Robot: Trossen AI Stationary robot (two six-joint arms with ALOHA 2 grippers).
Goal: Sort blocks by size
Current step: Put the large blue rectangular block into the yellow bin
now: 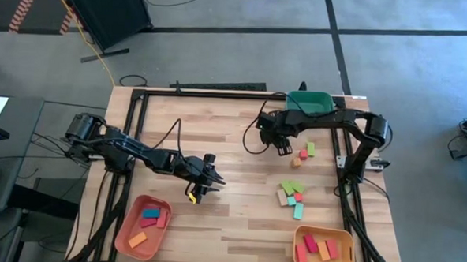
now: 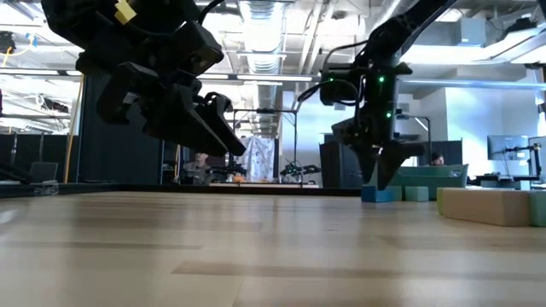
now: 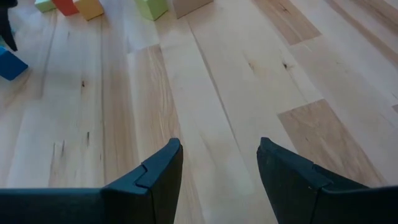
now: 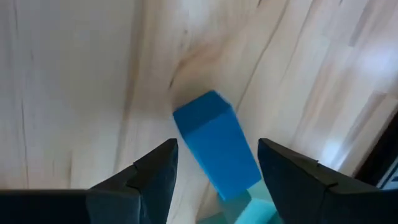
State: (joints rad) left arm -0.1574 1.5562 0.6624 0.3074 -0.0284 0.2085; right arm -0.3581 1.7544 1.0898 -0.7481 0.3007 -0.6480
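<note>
My right gripper (image 1: 282, 147) is open and points down at the table's far middle. A blue block (image 4: 217, 146) stands between its fingers, which do not touch it as far as I can see. The block rests on the table (image 2: 375, 194) and also shows in the left wrist view (image 3: 9, 63). Loose blocks lie to its right (image 1: 302, 154), and a cluster lies nearer the front (image 1: 291, 193). My left gripper (image 1: 213, 180) is open and empty above the bare table middle (image 3: 219, 149).
A green tray (image 1: 310, 103) stands at the far edge behind my right gripper. A salmon tray (image 1: 123, 235) holding a few blocks is at the front left. A yellow tray (image 1: 299, 246) with red and orange blocks is at the front right. Bare wood lies between the arms.
</note>
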